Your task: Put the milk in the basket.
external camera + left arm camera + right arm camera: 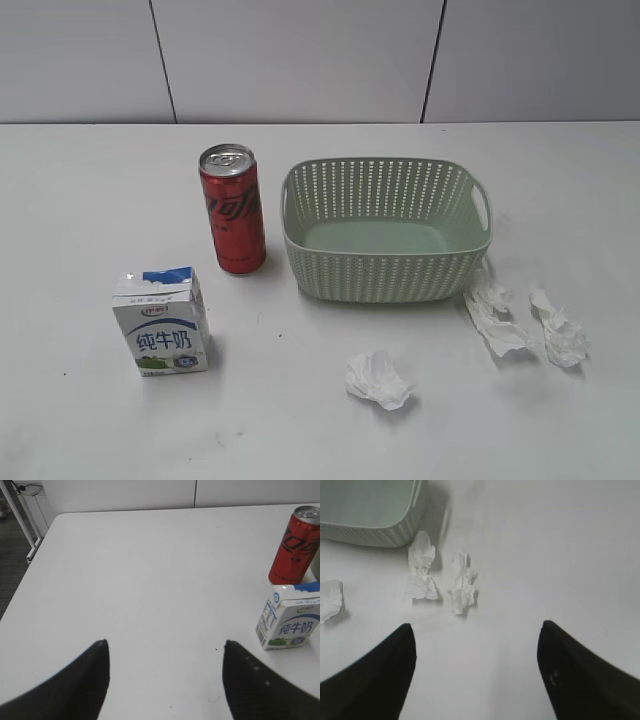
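Observation:
The milk is a small white carton with a blue top corner and blue characters. It stands upright at the front left of the table and also shows at the right edge of the left wrist view. The pale green basket stands empty at mid-right; its corner shows in the right wrist view. My left gripper is open and empty above bare table, left of the milk. My right gripper is open and empty, in front of the paper wads. Neither gripper shows in the exterior view.
A tall red soda can stands upright behind the milk, left of the basket, also seen in the left wrist view. Three crumpled paper wads lie in front of the basket. The table's left edge is near.

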Robot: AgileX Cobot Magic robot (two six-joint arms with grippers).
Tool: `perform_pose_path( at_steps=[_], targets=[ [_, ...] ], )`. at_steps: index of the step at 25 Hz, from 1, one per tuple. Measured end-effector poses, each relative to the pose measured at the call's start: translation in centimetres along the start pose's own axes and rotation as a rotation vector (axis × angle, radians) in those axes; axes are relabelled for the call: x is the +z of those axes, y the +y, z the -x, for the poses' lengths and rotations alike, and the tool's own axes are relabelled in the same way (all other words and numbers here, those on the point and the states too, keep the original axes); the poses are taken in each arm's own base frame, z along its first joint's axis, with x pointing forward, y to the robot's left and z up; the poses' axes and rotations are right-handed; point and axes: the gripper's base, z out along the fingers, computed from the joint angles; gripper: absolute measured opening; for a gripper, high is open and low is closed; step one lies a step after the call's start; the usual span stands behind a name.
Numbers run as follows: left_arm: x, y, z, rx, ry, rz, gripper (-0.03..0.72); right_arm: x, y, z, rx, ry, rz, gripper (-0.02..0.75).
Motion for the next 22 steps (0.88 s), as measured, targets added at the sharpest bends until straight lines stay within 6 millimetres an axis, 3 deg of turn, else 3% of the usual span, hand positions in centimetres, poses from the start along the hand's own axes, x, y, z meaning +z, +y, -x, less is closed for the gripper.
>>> perform_pose_path(
  at_steps=[7,11,17,22],
  targets=[
    [0.0,0.0,0.0,0.000,0.000,0.000,0.525,6.0,-0.2,5.6,-0.160,0.125,0.140,0.587],
    [0.0,0.0,0.0,0.000,0.000,0.000,0.525,9.3,1.2,8.6,-0.299,0.148,0.227,0.587],
    [0.0,0.0,0.0,0.000,0.000,0.000,0.525,13.2,6.6,12.2,-0.560,0.148,0.330,0.587],
    [0.0,0.0,0.0,0.000,0.000,0.000,0.525,14.3,13.7,13.9,-0.904,0.058,0.466,0.587]
  ],
)
